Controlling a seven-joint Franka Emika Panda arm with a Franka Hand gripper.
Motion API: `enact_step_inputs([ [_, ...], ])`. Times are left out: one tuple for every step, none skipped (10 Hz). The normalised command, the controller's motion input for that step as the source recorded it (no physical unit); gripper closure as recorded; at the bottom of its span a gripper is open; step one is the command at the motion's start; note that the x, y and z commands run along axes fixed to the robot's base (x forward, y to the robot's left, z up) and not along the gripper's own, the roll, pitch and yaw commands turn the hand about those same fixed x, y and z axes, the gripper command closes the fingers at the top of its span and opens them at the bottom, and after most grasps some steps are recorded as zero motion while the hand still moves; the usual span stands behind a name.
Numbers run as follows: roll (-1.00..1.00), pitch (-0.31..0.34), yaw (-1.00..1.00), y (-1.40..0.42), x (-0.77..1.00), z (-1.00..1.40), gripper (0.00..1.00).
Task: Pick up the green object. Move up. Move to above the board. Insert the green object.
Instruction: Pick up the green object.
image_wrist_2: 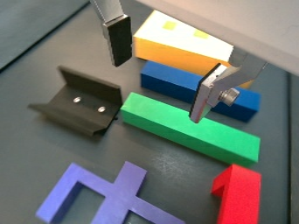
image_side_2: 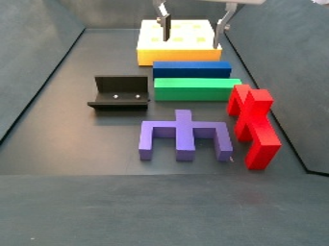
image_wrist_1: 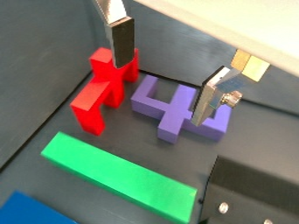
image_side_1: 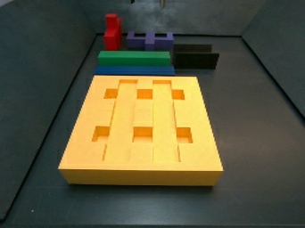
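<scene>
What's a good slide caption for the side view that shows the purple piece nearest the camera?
Open gripper hovering over the green bar, which lies between blue bar and purple piece.

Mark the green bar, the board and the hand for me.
green bar (image_side_2: 190, 88), side view, middle of its top face.
board (image_side_1: 78, 142), side view, bare left edge strip.
hand (image_wrist_2: 160, 72), wrist view, midway between fingertips, above the green bar.

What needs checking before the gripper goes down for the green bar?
1. Gripper open and empty: ok.
2. Gripper over the green bar, fingers either side: ok in a wrist view.
3. Green bar lying flat, top clear: ok.
4. Room for a finger beside the blue bar: cannot tell; they look close.
5. Fixture clear of the green bar: ok.
6. Board holes empty: ok.
</scene>
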Motion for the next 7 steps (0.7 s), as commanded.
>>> enact_step_inputs([
  [-0.15,-0.130,-0.98,-0.05,0.00,-0.15,0.00],
  [-0.12,-0.096,-1.00,-0.04,0.00,-0.16,0.00],
  [-0.10,-0.076,-1.00,-0.02,0.00,-0.21,0.00],
  [-0.07,-0.044,-1.00,-0.02,0.00,-0.24,0.00],
  [-0.04,-0.020,-1.00,-0.02,0.00,-0.24,0.00],
  [0.00,0.000,-1.00,-0.03,0.00,-0.23,0.00],
  [0.00,0.000,-1.00,-0.05,0.00,-0.22,0.00],
])
